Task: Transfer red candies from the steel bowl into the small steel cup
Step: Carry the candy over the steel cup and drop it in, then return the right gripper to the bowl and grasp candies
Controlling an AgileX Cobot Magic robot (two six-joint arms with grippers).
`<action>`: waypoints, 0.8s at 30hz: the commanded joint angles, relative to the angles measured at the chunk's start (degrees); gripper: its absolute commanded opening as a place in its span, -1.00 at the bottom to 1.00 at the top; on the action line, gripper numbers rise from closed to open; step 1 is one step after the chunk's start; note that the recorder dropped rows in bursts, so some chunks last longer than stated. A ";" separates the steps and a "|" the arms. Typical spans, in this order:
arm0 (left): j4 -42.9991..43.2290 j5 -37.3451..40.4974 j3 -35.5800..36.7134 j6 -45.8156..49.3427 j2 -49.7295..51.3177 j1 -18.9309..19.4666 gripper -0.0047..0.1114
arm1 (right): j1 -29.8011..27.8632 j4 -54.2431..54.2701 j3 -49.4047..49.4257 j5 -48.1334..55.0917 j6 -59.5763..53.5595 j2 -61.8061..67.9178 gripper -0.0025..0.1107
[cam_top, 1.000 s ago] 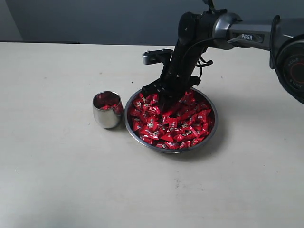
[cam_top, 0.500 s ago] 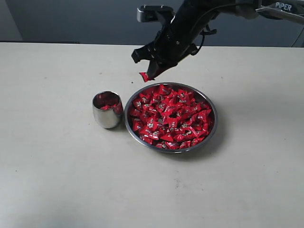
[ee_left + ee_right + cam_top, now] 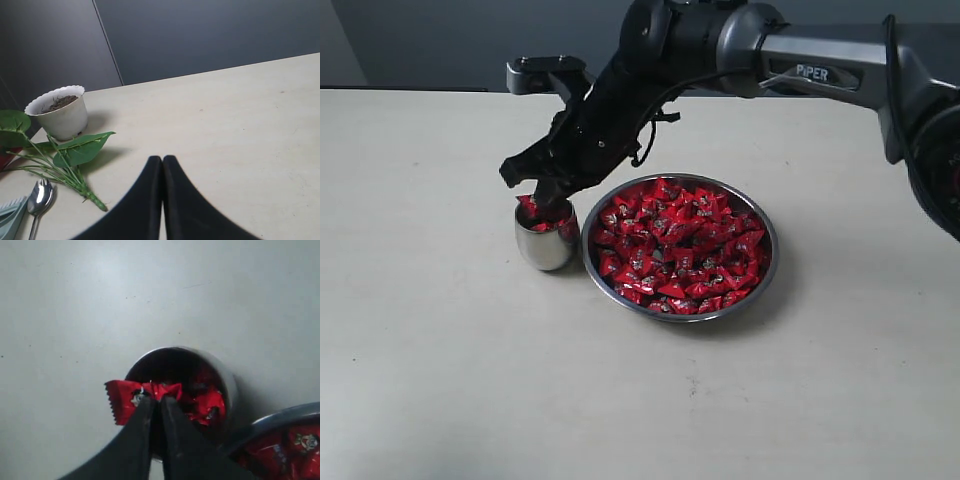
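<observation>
One red candy [image 3: 125, 396] is pinched between the narrowed tips of my right pincer [image 3: 156, 401], which hangs right over the mouth of the small steel cup [image 3: 546, 250], where a few more wrapped pieces lie inside. Many red candies [image 3: 685, 250] are heaped in the steel bowl [image 3: 772, 262], which stands on the pale surface [image 3: 440, 380] just beside the cup. My left pincer [image 3: 162, 159] is pressed tip to tip above the surface, gripping nothing.
</observation>
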 commanded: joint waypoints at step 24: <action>0.25 -0.77 0.08 -0.21 -0.22 -0.16 -0.91 | -10.47 -21.77 5.52 9.56 7.57 0.94 0.07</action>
